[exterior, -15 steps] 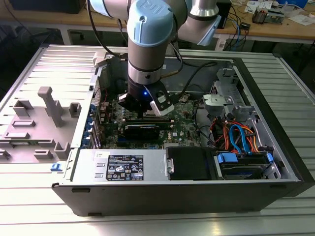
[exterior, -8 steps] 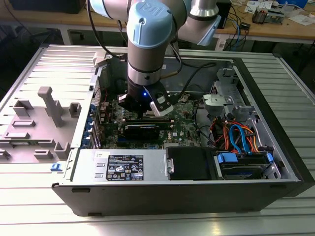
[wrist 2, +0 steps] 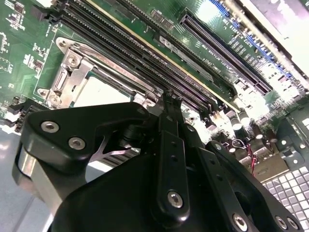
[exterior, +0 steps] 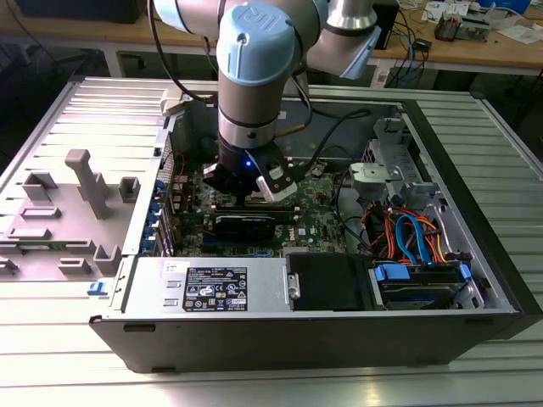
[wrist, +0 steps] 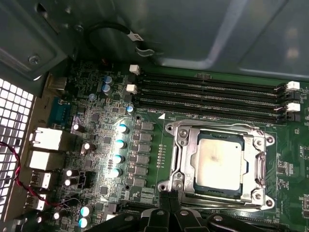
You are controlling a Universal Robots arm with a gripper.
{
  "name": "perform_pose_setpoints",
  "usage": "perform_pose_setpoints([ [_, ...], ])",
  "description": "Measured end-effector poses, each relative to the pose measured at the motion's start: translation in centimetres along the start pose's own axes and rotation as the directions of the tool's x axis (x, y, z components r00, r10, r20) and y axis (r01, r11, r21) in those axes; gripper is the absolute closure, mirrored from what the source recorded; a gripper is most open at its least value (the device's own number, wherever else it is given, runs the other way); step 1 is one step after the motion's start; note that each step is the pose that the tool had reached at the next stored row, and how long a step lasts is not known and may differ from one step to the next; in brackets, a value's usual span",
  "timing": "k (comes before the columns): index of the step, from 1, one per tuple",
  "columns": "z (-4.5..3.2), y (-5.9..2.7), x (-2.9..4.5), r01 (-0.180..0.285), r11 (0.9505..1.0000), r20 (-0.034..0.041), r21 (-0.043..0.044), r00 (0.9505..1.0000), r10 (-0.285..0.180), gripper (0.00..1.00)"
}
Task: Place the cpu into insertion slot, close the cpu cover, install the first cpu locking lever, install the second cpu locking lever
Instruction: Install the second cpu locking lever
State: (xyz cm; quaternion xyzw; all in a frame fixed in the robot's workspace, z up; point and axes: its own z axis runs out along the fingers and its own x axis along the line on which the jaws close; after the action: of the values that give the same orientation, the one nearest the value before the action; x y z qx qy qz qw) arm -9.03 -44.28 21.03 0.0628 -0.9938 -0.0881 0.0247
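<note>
In the first wrist view you've got the cpu [wrist: 218, 162] seated in the insertion slot [wrist: 192, 186], with the cpu cover [wrist: 219, 133] down flat around it, pale face showing through the cut-out. The gripper [wrist: 166, 202] sits just beside the socket's edge, fingers [wrist 2: 169, 108] pinched together on nothing I can make out. The memory slots [wrist: 207, 99] run alongside, beyond the socket.

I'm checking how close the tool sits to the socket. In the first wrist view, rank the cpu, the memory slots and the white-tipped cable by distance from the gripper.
1. The cpu, seated under its cover, just beyond the gripper.
2. The memory slots, past the socket.
3. The white-tipped cable, up on the case wall.
</note>
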Motion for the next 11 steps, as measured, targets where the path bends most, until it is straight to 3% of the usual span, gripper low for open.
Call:
perform_pose_setpoints([
  [11,0.4,0.3,0.05,0.0,1.0,0.0,-0.0007,1.0,0.0,0.89],
])
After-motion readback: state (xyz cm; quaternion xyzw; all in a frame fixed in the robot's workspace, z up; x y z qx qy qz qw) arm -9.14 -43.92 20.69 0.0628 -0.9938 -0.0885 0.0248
